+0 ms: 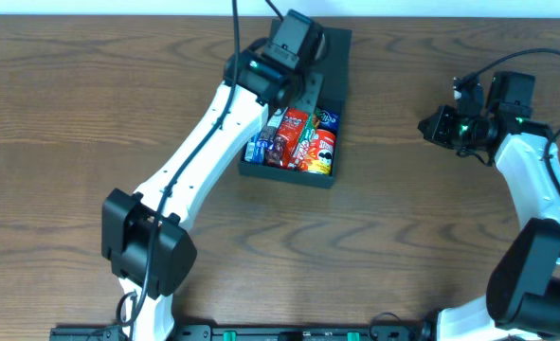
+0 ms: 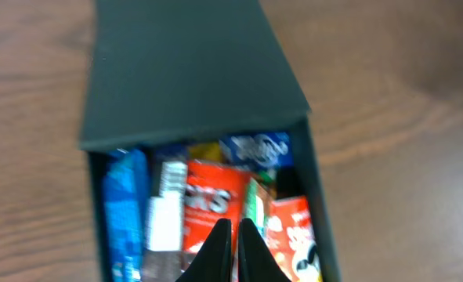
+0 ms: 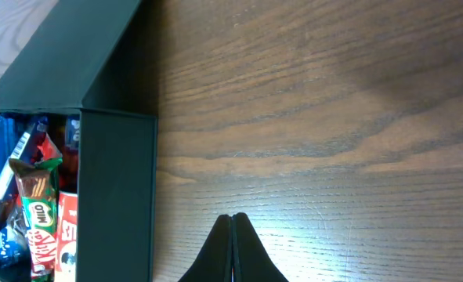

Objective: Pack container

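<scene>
Container (image 1: 337,68) sits beneath left end effector (image 2: 232,231) — closed, empty — well apart from closed right end effector (image 3: 232,225).

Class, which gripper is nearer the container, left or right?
Left. The left gripper hangs over the snacks in the container; the right gripper is apart from it, over table on its right.

Brown wood-grain table (image 1: 62,104), matte, with soft pale glare patches.
</scene>
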Controlling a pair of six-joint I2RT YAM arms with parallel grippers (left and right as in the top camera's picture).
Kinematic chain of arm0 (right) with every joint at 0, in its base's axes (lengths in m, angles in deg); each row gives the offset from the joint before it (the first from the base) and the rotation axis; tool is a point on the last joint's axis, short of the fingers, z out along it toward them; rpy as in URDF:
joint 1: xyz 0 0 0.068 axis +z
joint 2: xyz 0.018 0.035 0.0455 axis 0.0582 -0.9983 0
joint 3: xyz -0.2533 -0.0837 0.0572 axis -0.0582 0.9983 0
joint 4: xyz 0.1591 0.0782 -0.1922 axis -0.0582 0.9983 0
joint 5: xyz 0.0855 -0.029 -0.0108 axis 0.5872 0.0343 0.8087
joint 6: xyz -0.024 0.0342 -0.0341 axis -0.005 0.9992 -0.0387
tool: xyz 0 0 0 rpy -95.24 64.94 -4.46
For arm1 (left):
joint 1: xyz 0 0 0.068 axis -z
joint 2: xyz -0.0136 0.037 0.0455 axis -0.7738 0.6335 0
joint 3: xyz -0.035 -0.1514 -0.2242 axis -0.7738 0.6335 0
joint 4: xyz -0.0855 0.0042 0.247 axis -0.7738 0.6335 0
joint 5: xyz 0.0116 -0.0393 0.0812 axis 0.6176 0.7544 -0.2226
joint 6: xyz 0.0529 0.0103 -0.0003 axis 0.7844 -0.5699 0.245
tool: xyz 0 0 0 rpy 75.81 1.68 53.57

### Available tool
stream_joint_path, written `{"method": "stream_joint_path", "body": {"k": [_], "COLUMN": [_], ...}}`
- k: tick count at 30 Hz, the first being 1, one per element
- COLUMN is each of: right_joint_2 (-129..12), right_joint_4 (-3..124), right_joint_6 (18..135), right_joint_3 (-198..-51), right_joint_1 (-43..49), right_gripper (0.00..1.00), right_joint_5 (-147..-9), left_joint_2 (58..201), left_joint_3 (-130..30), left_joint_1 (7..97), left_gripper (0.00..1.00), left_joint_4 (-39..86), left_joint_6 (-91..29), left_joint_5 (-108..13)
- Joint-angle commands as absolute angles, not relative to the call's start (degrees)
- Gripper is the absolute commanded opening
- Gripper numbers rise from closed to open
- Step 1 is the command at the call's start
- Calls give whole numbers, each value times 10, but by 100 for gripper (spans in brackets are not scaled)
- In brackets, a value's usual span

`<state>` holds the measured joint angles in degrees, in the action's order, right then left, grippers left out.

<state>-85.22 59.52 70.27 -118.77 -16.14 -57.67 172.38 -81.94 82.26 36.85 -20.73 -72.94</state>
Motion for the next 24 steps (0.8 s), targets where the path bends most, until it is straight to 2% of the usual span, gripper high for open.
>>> {"method": "stream_joint_path", "body": {"k": [1,5,8,10,16,19,24], "right_joint_2": [-844,-850,-850,-850,-850,-850,-850], "right_joint_4": [594,597,608,618,629,627,593], "right_joint_6": [691,697,697,705,713,754,756], "right_joint_3": [-1187,-1187,-1187,-1187,-1187,-1187,-1187], "right_joint_1": [-162,-157,-153,-153,-153,-152,-117], "right_gripper": [1,1,4,5,1,2,2], "right_joint_5": [-557,-532,-514,-497,-447,-422,-423], "left_joint_2": [1722,1742,1757,1758,1760,1763,1813], "left_joint_3": [-824,-811,-810,-810,-809,-799,-786], "left_joint_1": [783,717,668,643,578,567,551], "left_gripper": [6,6,6,6,6,6,6], "left_joint_4": [375,375,386,398,461,452,424], "left_joint_6": [-211,-203,-160,-167,-214,-213,-223], "left_joint_5": [-750,-630,-492,-456,-482,-489,-481]}}
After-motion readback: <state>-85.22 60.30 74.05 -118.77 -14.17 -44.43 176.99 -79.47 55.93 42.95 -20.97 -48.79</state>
